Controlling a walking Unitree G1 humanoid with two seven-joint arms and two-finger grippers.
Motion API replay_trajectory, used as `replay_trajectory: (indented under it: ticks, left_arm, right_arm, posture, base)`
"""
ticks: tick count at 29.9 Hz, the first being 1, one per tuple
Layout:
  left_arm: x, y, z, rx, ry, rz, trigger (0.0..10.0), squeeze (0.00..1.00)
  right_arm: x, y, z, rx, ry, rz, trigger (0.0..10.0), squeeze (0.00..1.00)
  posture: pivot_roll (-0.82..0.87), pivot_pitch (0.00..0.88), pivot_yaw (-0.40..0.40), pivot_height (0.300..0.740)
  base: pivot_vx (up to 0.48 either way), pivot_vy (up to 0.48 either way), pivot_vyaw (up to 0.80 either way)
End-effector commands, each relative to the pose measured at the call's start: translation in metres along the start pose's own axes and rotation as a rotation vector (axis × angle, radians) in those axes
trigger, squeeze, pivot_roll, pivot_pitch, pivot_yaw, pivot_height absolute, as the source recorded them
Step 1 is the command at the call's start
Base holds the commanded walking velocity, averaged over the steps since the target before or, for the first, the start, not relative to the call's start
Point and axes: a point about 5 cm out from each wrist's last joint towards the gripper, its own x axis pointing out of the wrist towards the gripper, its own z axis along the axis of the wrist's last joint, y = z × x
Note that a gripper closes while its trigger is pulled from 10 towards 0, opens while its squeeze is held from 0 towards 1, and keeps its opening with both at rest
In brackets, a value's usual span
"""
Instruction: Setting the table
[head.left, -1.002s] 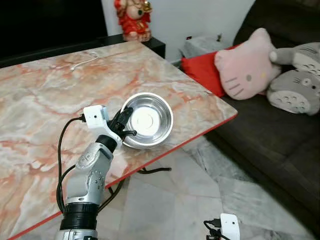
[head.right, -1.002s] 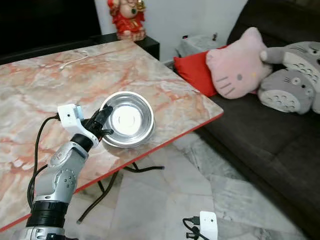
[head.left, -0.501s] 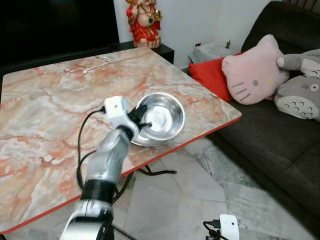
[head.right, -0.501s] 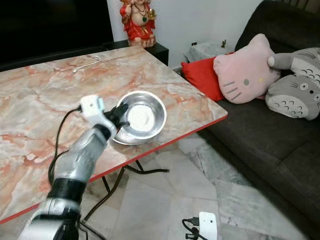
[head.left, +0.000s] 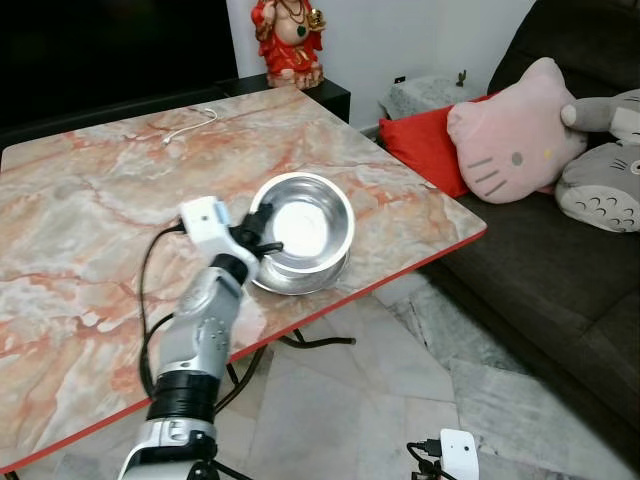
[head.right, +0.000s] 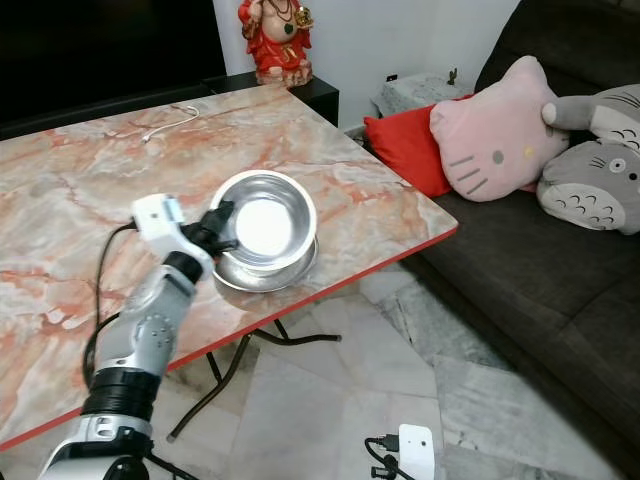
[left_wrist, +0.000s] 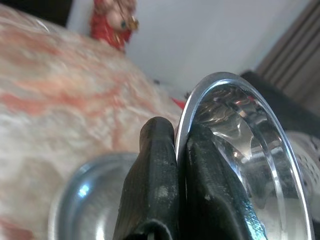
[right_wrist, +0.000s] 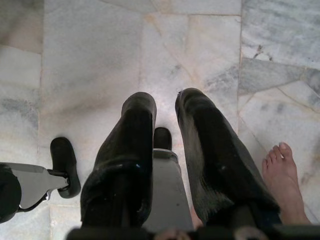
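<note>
Clenched on the rim of a steel bowl (head.left: 305, 222), the left gripper (head.left: 256, 232) has one black finger inside the wall and one outside, as the left wrist view shows with the thin rim caught between them. That bowl is raised and tilted, its open mouth turned up and toward the robot, its lower side still close over a second steel bowl (head.right: 262, 272) that sits flat on the counter (head.left: 90, 230). Both are round, shiny and mirror-bright, with a pale glare on the upper bowl's bottom. The pair stands near the counter's red-trimmed edge on the robot's side, with little marble between the lower bowl and that edge, while a wide stretch of bare pink-veined marble opens to the robot's left and toward the far side. A white cable (head.left: 190, 124) lies near the far edge, and a red figurine (head.left: 290, 40) stands on a dark cabinet beyond. Right of the counter, a dark sofa (head.left: 560, 270) carries a red cushion (head.left: 425, 150), a pink cat pillow (head.left: 510, 135) and a grey plush (head.left: 605, 185). The right gripper (right_wrist: 165, 145) hangs over the marble floor (right_wrist: 100, 50), jaws slightly parted and empty, beside a person's bare foot (right_wrist: 282, 172).
</note>
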Motion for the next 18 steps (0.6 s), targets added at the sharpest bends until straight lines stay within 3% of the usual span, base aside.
replay_trajectory:
  ticks: [1,13,18]
  left_arm:
    - [-0.002,0.0026,0.0094,-0.003,-0.057,0.014,10.0,0.0]
    - [-0.0035,0.007,0.0139,0.007,-0.078,0.025,10.0,0.0]
    - [-0.0038,0.0066,0.0129,0.004,-0.073,0.02,10.0,0.0]
  right_arm:
    - [-0.0009,-0.0011,-0.0031,0.015,0.005,-0.005,10.0,0.0]
    - [-0.0008,-0.0002,-0.0028,0.012,0.004,-0.001,10.0,0.0]
    - [-0.0008,-0.0001,-0.0031,0.008,0.006,0.001,10.0,0.0]
  posture:
    - [0.08,0.0,0.0,0.74]
    - [0.08,0.0,-0.001,0.74]
    - [0.08,0.0,-0.001,0.74]
  base:
    - [0.0,0.0,0.0]
    - [0.0,0.0,0.0]
    - [0.277,0.0,0.0]
